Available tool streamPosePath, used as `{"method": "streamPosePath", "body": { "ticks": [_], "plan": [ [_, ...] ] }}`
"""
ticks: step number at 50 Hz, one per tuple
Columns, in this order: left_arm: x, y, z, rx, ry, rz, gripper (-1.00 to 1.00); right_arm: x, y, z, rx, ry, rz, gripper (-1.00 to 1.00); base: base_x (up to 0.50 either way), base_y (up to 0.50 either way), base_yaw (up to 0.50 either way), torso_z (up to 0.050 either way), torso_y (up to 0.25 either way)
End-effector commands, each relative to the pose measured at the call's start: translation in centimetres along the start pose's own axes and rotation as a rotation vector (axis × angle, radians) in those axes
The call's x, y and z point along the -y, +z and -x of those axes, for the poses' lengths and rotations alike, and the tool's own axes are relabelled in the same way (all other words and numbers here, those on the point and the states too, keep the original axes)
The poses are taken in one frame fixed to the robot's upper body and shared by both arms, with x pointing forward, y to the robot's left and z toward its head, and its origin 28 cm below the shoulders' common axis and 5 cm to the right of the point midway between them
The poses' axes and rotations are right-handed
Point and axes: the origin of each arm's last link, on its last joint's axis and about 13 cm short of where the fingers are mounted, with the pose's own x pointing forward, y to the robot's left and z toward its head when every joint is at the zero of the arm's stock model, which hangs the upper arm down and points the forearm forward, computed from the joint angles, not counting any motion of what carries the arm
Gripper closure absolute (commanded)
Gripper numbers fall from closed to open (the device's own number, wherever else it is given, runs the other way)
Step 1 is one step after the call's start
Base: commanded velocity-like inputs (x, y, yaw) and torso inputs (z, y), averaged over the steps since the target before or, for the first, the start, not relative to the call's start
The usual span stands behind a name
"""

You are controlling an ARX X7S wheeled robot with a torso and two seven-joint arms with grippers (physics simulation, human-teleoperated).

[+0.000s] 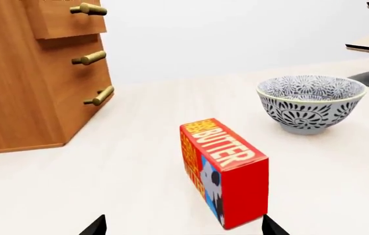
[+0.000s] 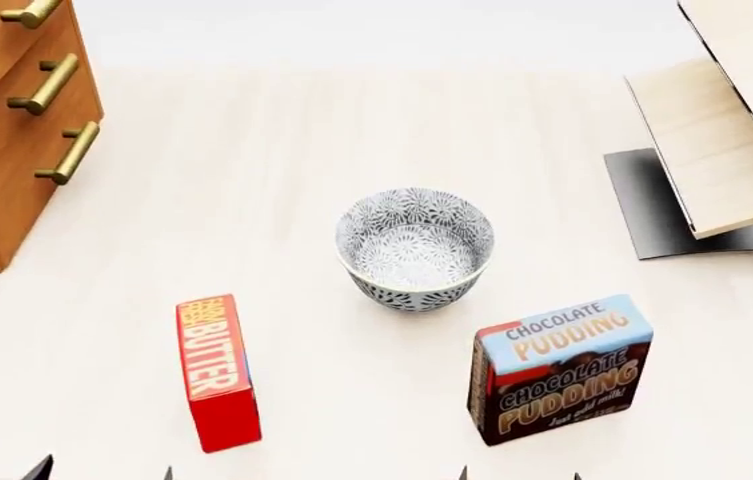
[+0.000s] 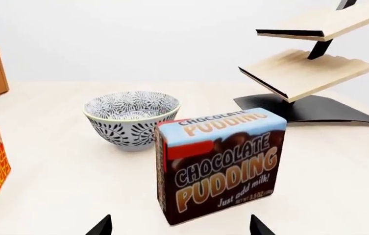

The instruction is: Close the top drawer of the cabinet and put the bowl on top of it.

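Wooden cabinet [image 2: 3,150]: orange-brown, at the far left of the pale table [image 2: 283,150]; three brass bar handles show on its front.
Top drawer [image 1: 63,17]: stands out proud of the drawer front below it, so it is partly open; its inside is not visible in any view.
Bowl [image 2: 415,248]: white with dense grey floral pattern, upright on the table near the middle, well apart from the cabinet; the head view looks straight into it and shows nothing inside.
Butter box [image 2: 217,371]: red and yellow, standing on a long edge, nearer the robot than the bowl and to its left.
Chocolate pudding box [image 2: 559,367]: brown and pale blue, upright, nearer the robot than the bowl and to its right.
Plywood shelf structure [image 2: 730,140]: pale tilted boards on a black base, far right.
Left tool [image 1: 184,227]: only two dark fingertips show, spread wide with the butter box between and beyond them, touching nothing.
Right tool [image 3: 181,227]: two dark tips likewise spread apart, facing the pudding box, holding nothing.
Head view only: the bowl's interior from above, and all the things together.
Left wrist and head views: the cabinet's side panel and the drawer's overhang.
Right wrist view only: the shelf boards edge-on, with their black support.
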Motion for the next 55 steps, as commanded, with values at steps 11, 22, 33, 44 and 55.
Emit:
{"method": "streamPosePath", "body": {
  "ticks": [11,22,33,44,55],
  "plan": [
    [0.0,0.1,0.1,0.019,-0.008,0.048,-1.00,0.0,0.5,0.1,0.018,0.029,-0.022,-1.00,0.00,0.00,0.00,0.050,0.058],
    [-0.5,3.5,-0.4,-0.056,-0.037,-0.014,-1.00,0.5,4.2,0.3,-0.031,0.106,-0.043,-1.00,0.00,0.00,0.00,0.004,0.003],
    [-2.8,14.0,-1.2,-0.040,-0.094,-0.047,-1.00,2.5,14.8,0.4,0.013,0.130,0.024,-1.00,0.00,0.00,0.00,0.000,0.000],
    [-6.0,19.7,-0.7,0.007,-0.063,-0.092,-1.00,5.0,21.9,1.4,0.079,0.179,0.077,-1.00,0.00,0.00,0.00,0.000,0.000],
    [-9.4,21.6,2.0,0.040,-0.009,-0.092,-1.00,8.1,23.5,5.7,0.132,0.135,0.122,-1.00,0.00,0.00,0.00,0.000,0.000]
  ]
}}
